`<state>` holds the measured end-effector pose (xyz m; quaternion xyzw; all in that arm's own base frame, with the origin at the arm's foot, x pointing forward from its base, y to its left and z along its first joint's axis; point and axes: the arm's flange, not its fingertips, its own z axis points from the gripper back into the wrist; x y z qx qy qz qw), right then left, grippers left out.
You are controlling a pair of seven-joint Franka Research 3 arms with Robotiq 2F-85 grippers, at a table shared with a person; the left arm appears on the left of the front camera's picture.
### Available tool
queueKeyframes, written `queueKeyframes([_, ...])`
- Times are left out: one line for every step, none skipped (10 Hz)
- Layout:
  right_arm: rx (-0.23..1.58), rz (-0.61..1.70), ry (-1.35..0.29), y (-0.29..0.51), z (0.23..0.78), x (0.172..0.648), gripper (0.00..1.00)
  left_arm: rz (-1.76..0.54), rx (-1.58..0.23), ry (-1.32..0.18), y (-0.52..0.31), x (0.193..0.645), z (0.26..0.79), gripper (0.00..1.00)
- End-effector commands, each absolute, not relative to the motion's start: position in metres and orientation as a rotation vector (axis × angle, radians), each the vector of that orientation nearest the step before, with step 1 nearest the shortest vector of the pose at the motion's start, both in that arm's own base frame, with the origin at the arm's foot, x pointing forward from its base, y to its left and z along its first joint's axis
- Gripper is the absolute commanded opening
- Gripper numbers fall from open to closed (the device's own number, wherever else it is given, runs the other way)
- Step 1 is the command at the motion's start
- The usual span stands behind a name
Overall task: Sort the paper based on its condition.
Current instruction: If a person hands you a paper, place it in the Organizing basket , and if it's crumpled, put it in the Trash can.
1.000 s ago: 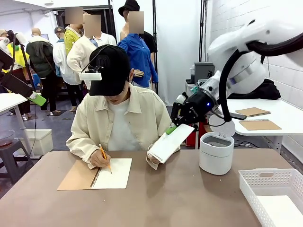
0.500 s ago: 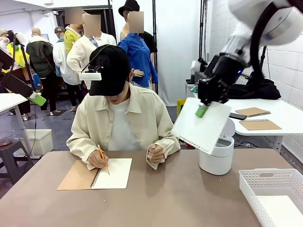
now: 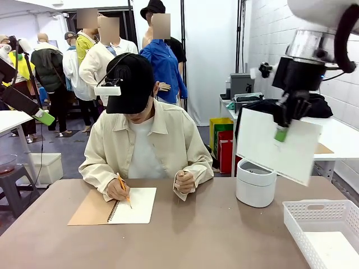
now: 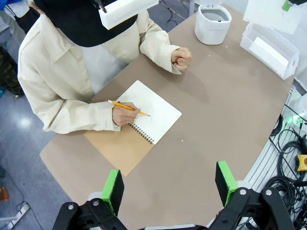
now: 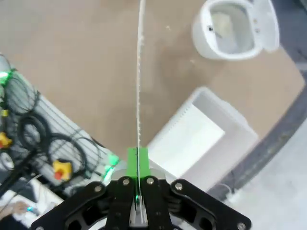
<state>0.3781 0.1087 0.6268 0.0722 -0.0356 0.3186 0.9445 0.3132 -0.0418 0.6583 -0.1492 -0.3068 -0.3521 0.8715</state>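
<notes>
A flat white sheet of paper (image 3: 277,144) hangs in the air at the right, above the small white bin and the basket, with my right gripper (image 3: 282,133) shut on its upper part. The right wrist view shows the paper (image 5: 139,67) edge-on, pinched between the green pads (image 5: 138,160). In the left wrist view the same paper (image 4: 273,13) shows at the top right. My left gripper (image 4: 169,184) stands open high above the table's near edge, with nothing between its fingers.
A person sits at the far side, writing with a pencil (image 3: 124,188) in an open spiral notebook (image 3: 114,205); the other hand (image 3: 184,181) rests as a fist. A round white bin (image 3: 256,182) with its lid up stands right of centre. A white basket (image 3: 321,231) holding white sheets sits at the right.
My right arm has lifted the paper away from the person's hand and swung it up and to the right, over the bin towards the basket. The person's hand has closed into a fist.
</notes>
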Motion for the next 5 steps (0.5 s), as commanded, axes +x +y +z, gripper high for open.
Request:
queueKeyframes([0.04,0.582,-0.093,0.095,0.606,0.367,0.0,-0.734,-0.313,-0.646,-0.041,0.313,0.659,1.0])
queueKeyframes([0.023,0.541,-0.078,0.087,0.595,0.365,0.0,-0.734,-0.313,-0.646,-0.041,0.313,0.659,1.0])
queueKeyframes([0.004,0.471,-0.063,0.072,0.58,0.368,0.0,-0.734,-0.313,-0.646,-0.041,0.313,0.659,1.0])
queueKeyframes([-0.003,0.393,-0.018,0.058,0.56,0.371,0.0,-0.734,-0.313,-0.646,-0.041,0.313,0.659,1.0])
queueKeyframes([-0.002,0.335,0.006,0.046,0.546,0.374,0.0,-0.734,-0.313,-0.646,-0.041,0.313,0.659,1.0])
